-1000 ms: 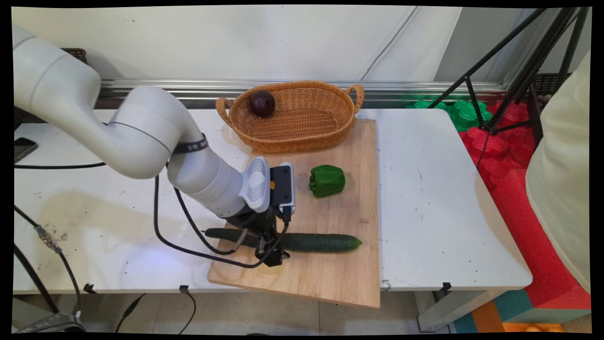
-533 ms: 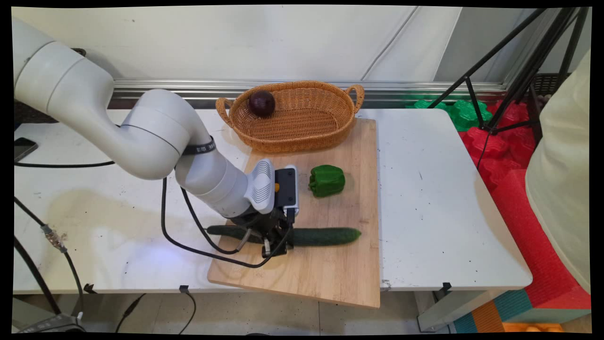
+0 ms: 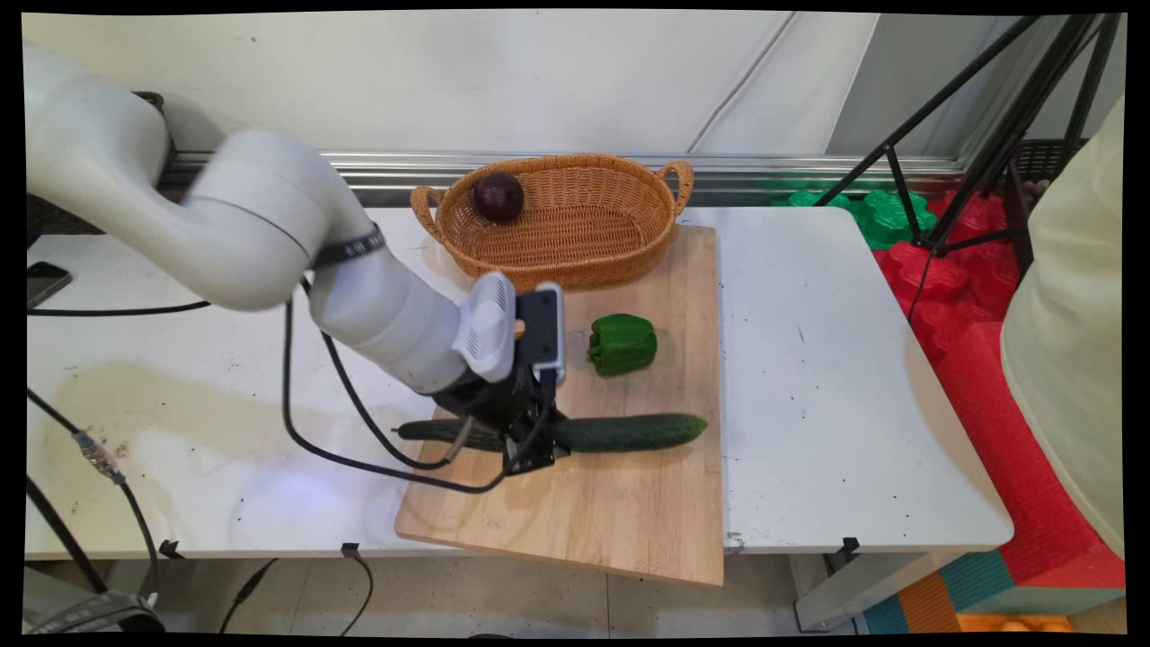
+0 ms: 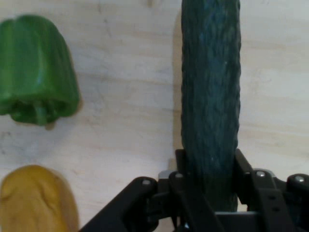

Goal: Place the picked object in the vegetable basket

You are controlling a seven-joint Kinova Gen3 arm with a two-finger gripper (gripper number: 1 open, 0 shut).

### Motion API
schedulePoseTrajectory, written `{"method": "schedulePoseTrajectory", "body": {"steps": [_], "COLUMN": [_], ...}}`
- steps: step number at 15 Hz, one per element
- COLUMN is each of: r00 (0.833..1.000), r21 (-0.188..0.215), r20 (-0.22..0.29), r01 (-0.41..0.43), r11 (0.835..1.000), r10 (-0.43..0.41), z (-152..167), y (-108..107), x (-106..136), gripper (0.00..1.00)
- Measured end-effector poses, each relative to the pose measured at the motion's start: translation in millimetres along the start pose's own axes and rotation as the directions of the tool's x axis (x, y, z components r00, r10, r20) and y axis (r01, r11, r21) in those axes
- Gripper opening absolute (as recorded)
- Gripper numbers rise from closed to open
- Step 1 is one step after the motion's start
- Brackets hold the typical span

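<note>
Cucumber (image 3: 629, 432) sits clamped in the end effector (image 3: 530, 449), whose two black fingers press on its opposite flanks near the middle of its length. In the hand view the end effector (image 4: 211, 193) grips the dark, bumpy cucumber (image 4: 211, 96) squarely, and the vegetable runs straight away from the camera. It lies crosswise over the wooden cutting board (image 3: 629, 521), its left end reaching past the board's left edge. Its right end is tilted slightly up, with a shadow on the wood beneath, so it looks to be just off the surface.

Behind it on the board rests a green bell pepper (image 3: 622, 342), apart from the cucumber. The hand view shows the pepper (image 4: 36, 82) beside a rounded yellow thing (image 4: 36, 200), which the arm hides in the main view. At the board's far end stands a wicker basket (image 3: 557, 270) with a dark round fruit (image 3: 499, 197) inside. The board lies on the white counter (image 3: 809, 359).
</note>
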Motion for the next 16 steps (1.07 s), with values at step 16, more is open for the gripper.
{"method": "schedulePoseTrajectory", "body": {"steps": [16], "r00": [0.889], "r21": [0.174], "r20": [-0.362], "r01": [0.36], "r11": [0.917], "r10": [-0.28], "z": [-130.4], "y": [-91.0], "x": [51.1], "gripper": [0.0]}}
